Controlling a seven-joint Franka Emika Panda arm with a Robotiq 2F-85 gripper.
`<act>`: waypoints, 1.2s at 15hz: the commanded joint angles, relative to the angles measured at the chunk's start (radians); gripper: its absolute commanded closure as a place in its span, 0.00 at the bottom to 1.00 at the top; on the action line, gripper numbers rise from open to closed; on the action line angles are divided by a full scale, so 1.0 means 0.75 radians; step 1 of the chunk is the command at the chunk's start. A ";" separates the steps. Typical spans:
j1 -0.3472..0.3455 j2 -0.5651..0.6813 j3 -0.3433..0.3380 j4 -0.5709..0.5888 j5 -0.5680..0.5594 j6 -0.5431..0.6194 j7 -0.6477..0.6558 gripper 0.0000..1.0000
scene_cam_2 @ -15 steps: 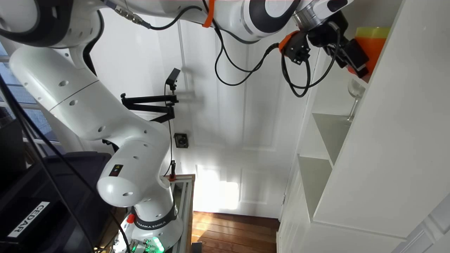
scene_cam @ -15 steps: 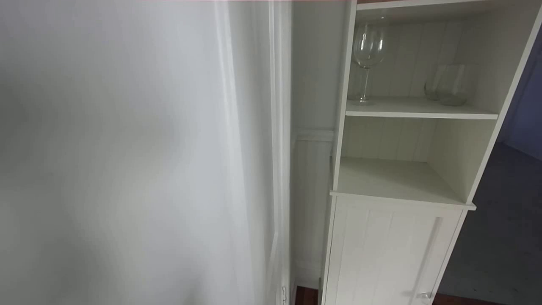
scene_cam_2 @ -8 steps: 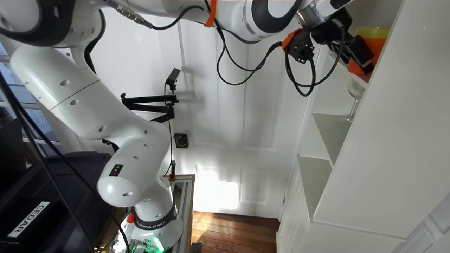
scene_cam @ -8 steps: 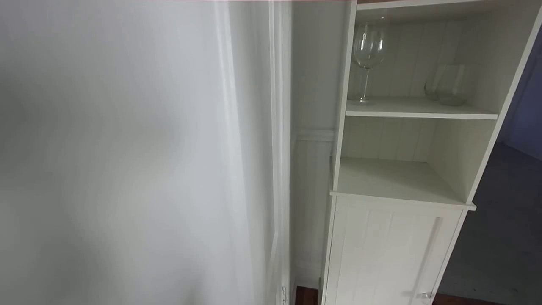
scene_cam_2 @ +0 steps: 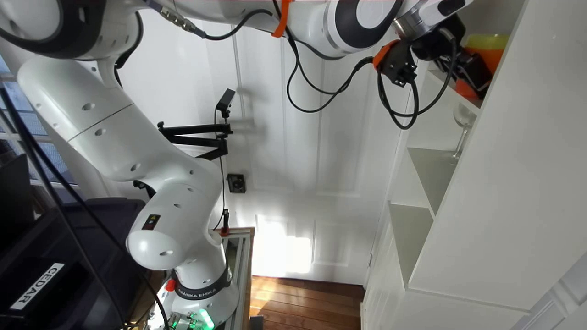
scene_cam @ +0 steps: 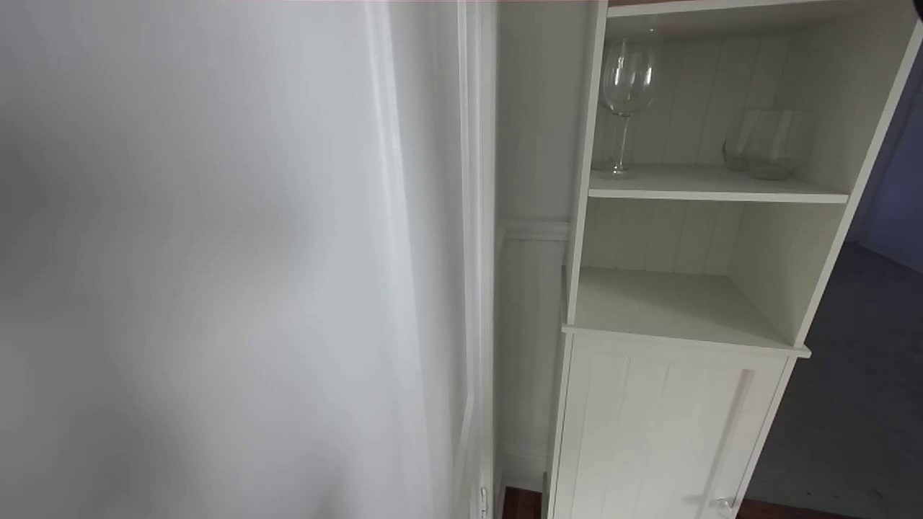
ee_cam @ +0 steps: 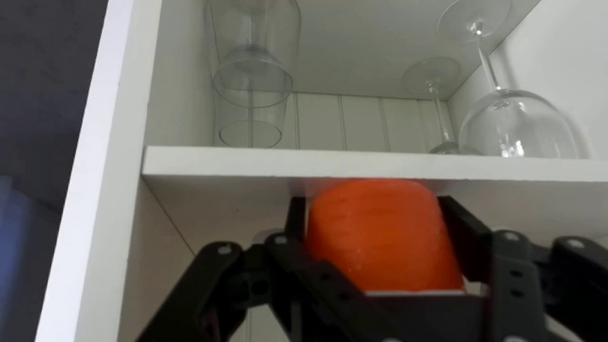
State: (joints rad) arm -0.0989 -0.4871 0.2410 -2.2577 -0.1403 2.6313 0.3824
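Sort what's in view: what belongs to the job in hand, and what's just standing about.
In the job:
Orange container
Gripper, its jaws either side of that container; whether clamped, unclear
White shelf beneath the container

Just there:
Stemmed glasses and clear tumblers, below that shelf
Black folding arm
Label reading CEDAR

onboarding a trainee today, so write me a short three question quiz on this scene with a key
1. Multiple choice: what colour is the container between the fingers of the claw in the wrist view? A) blue B) orange C) green
2. True or false: a wine glass stands on a shelf below that container.
3. Fill in: the white label in an exterior view reads ____.

Key: 1. B; 2. true; 3. CEDAR
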 commanded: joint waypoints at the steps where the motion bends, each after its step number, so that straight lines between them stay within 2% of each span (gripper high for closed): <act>1: -0.016 0.012 -0.005 0.021 -0.015 0.019 0.019 0.57; 3: 0.008 -0.006 -0.030 0.015 0.003 -0.001 -0.022 0.57; 8: 0.181 -0.124 -0.173 -0.018 0.102 -0.148 -0.326 0.57; 11: 0.251 -0.215 -0.229 -0.023 0.125 -0.344 -0.479 0.57; 18: 0.316 -0.420 -0.304 0.019 0.099 -0.783 -0.767 0.57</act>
State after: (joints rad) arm 0.1165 -0.7311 0.0424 -2.2548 -0.0741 2.1487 -0.1055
